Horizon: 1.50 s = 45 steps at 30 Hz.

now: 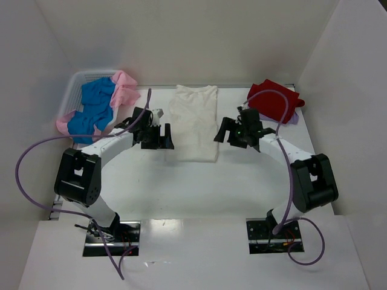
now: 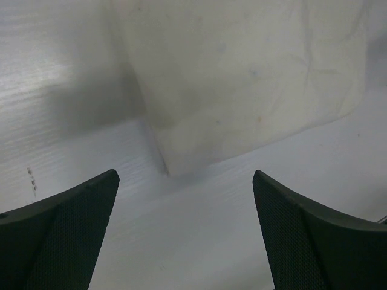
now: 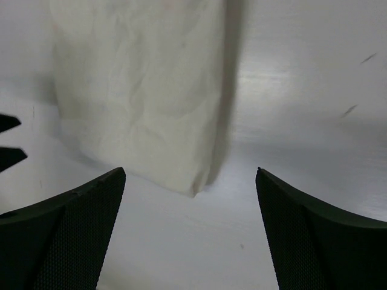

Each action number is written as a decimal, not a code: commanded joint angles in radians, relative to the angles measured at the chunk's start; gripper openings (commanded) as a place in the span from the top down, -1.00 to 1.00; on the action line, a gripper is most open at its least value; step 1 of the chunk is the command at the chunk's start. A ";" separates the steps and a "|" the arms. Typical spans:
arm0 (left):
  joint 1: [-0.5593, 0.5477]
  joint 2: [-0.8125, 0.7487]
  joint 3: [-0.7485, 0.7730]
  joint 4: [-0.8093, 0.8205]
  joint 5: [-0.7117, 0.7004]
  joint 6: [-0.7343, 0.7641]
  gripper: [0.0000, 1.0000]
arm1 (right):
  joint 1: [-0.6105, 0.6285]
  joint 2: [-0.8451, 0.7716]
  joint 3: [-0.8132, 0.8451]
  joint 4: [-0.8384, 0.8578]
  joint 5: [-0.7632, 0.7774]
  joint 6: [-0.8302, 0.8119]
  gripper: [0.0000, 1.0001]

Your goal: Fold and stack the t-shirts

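A cream-white t-shirt (image 1: pixel 193 121), faintly spotted, lies flat at mid-table, folded lengthwise into a long narrow strip. At the far right, a folded red t-shirt (image 1: pixel 273 99) rests on a lavender t-shirt (image 1: pixel 294 119). A blue t-shirt (image 1: pixel 94 109) and a pink t-shirt (image 1: pixel 125 87) lie crumpled in a basket (image 1: pixel 75 81), far left.

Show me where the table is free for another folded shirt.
Bare table lies between the arm bases and the cream-white t-shirt; a narrower gap separates that shirt from the red t-shirt. Crowded: the shirt's flanks, at the left gripper and right gripper, and the basket corner.
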<state>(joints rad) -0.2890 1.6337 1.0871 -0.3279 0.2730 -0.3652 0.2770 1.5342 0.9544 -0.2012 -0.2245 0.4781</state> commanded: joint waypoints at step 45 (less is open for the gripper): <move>-0.047 0.126 -0.099 0.124 -0.051 -0.110 -0.29 | 0.166 0.152 -0.057 0.138 0.126 0.158 -0.08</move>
<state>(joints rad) -0.3363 1.7332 0.9829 -0.1959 0.2134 -0.4598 0.4454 1.6699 0.8624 -0.1160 -0.0945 0.6256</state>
